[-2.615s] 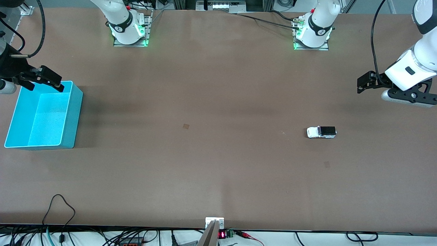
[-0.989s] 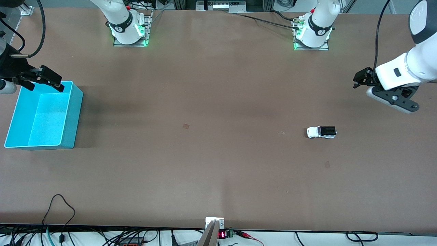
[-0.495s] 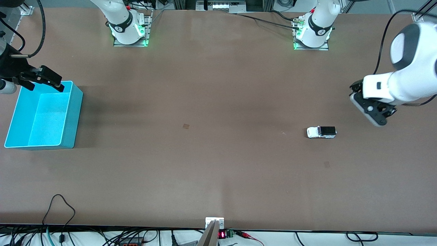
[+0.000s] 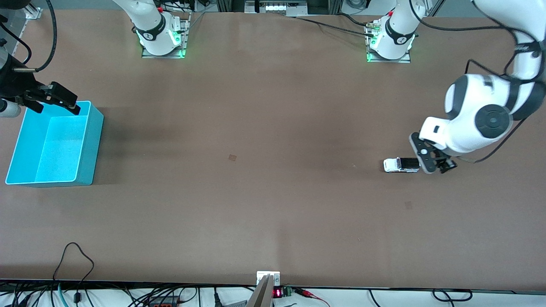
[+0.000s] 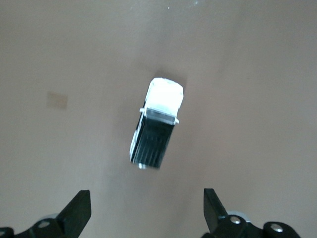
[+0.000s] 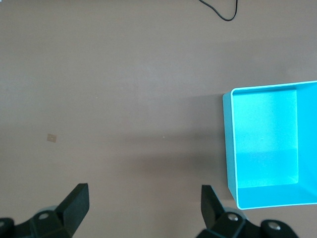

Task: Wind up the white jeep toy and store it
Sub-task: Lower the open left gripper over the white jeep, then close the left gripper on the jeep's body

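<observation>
The brown table (image 4: 273,128) carries a turquoise bin (image 4: 91,140) at the right arm's end, and the right gripper (image 4: 57,99) waits over the bin's rim with its fingers spread wide. Well apart from the bin, toward the left arm's end, the white jeep toy (image 4: 401,165) stands on its wheels on bare table with nothing touching it. The left gripper (image 4: 435,164) hangs just beside the jeep's black-roofed end, its 2 fingers (image 5: 79,210) spread and holding nothing; no writing can be read.

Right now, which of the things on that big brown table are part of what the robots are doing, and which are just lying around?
Part of the job:
- white jeep toy
- turquoise bin, empty
- left gripper, open, beside the jeep
- right gripper, open, waiting over the bin's edge

Just lying about:
- black cable at the table's near edge
</observation>
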`<state>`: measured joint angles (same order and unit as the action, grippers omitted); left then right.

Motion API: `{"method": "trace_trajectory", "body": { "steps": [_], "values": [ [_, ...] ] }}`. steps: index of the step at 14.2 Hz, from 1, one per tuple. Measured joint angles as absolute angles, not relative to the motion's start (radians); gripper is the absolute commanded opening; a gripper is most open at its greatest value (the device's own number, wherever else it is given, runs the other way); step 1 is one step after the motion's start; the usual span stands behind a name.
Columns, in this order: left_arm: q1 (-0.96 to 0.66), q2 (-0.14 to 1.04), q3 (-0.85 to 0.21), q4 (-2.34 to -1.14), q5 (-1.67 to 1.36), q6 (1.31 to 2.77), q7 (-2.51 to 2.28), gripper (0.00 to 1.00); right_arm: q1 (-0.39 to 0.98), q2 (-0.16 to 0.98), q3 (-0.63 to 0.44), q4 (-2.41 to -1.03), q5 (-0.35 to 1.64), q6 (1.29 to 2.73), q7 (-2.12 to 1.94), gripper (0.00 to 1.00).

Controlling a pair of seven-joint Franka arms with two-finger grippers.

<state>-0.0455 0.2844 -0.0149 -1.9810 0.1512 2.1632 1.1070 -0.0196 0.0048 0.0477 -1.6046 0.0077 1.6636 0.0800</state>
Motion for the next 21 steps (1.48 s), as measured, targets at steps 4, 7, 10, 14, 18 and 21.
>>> {"method": "trace_trajectory", "body": {
  "steps": [4,7,10,14,18,21],
  "values": [
    [-0.045,0.307,-0.015,-2.162,0.174,2.472,1.228,1.00,-0.020,0.009,0.048,-1.605,0.008,1.664,0.080,1.00],
    [-0.043,0.363,-0.014,-2.218,0.176,2.630,1.305,1.00,-0.020,0.023,0.048,-1.605,0.008,1.664,0.080,1.00],
    [-0.040,0.402,-0.014,-2.235,0.176,2.690,1.326,1.00,-0.020,0.025,0.048,-1.604,0.008,1.664,0.080,1.00],
    [-0.035,0.414,-0.013,-2.235,0.177,2.715,1.337,0.42,-0.020,0.025,0.048,-1.604,0.008,1.664,0.080,1.00],
    [-0.033,0.414,-0.013,-2.233,0.177,2.724,1.349,0.15,-0.019,0.026,0.050,-1.604,0.008,1.664,0.080,1.00],
    [-0.033,0.414,-0.013,-2.233,0.177,2.724,1.356,0.12,-0.019,0.026,0.052,-1.604,0.008,1.664,0.080,1.00]
  ]
}}
